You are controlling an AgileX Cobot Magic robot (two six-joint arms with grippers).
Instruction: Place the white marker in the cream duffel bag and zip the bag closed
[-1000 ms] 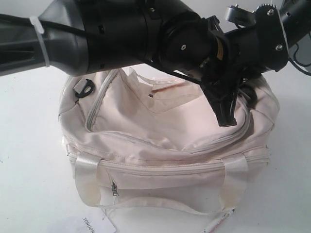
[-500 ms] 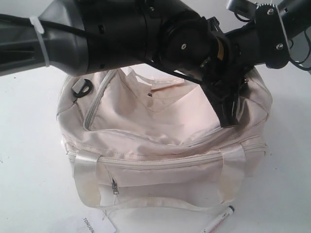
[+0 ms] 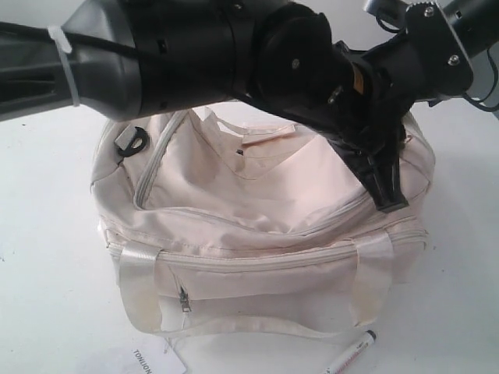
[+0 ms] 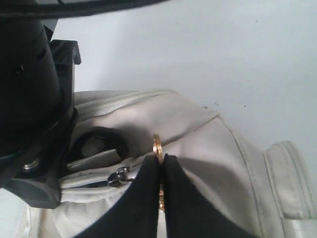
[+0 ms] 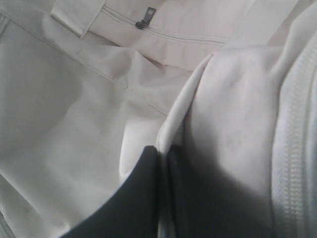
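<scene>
White table (image 3: pixel 47 257), arms (image 3: pixel 195 54) meeting above cream duffel bag (image 3: pixel 249 210)

Robot lab setup, plain white desk (image 3: pixel 47 257), two black robot arms (image 3: pixel 179 54) overhead, white cable tie (image 3: pixel 64 66) around one

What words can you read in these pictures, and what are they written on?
"TONION": black letters, turned sideways, on the white paper tag at the lower edge of the exterior view; more of it may be cut off.
Red print on the white marker: too small to read.
Cream duffel bag: no readable writing shows in any view.
</scene>
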